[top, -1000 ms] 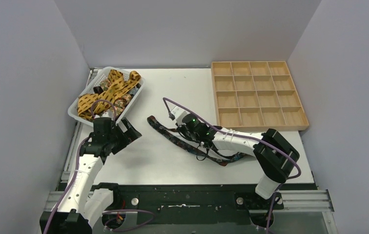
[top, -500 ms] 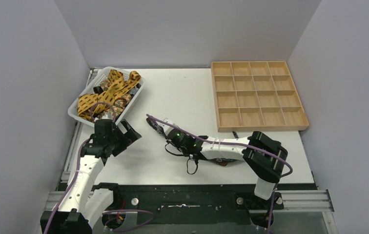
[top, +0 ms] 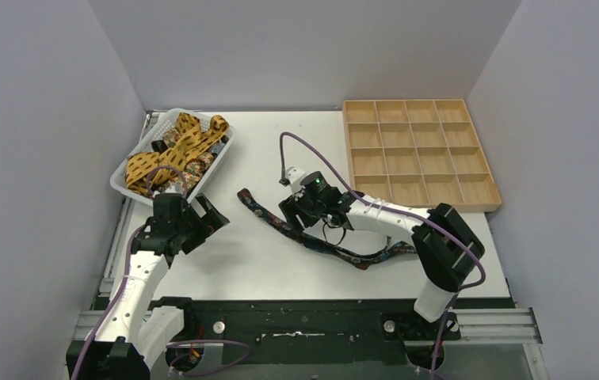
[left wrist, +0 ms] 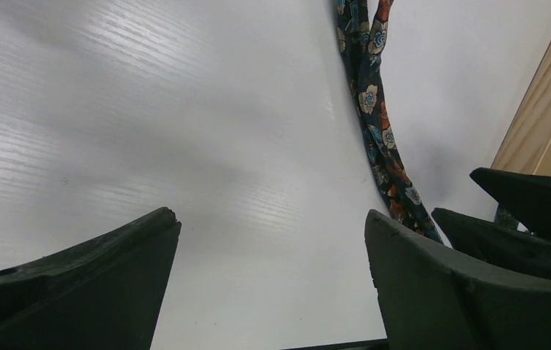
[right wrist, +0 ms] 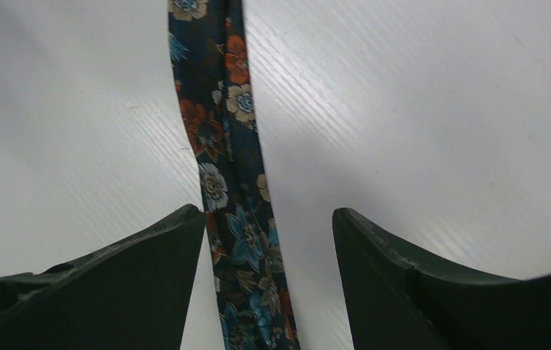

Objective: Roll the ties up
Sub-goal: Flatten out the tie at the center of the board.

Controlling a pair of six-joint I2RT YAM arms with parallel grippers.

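A dark navy floral tie (top: 324,245) lies stretched out on the white table, running from the centre left toward the right arm's base. My right gripper (top: 293,212) hovers over its left part, open. In the right wrist view the tie (right wrist: 218,146) runs lengthwise between the spread fingers of the right gripper (right wrist: 267,213), closer to the left finger, not pinched. My left gripper (top: 211,215) is open over bare table, left of the tie's end; in its wrist view the left gripper (left wrist: 270,216) holds nothing and the tie (left wrist: 374,109) lies ahead to the right. Several mustard-yellow spotted ties (top: 189,138) are piled in a basket.
The white basket (top: 119,182) stands at the back left, just beyond my left arm. A wooden tray (top: 419,207) of square compartments sits at the back right; its edge (left wrist: 542,124) shows in the left wrist view. Purple cables loop above both arms.
My right gripper has gone from shut to open, letting go of the tie. It dipped forward-left, then drew back up and right. The tie now lies straighter. The left arm stayed put.
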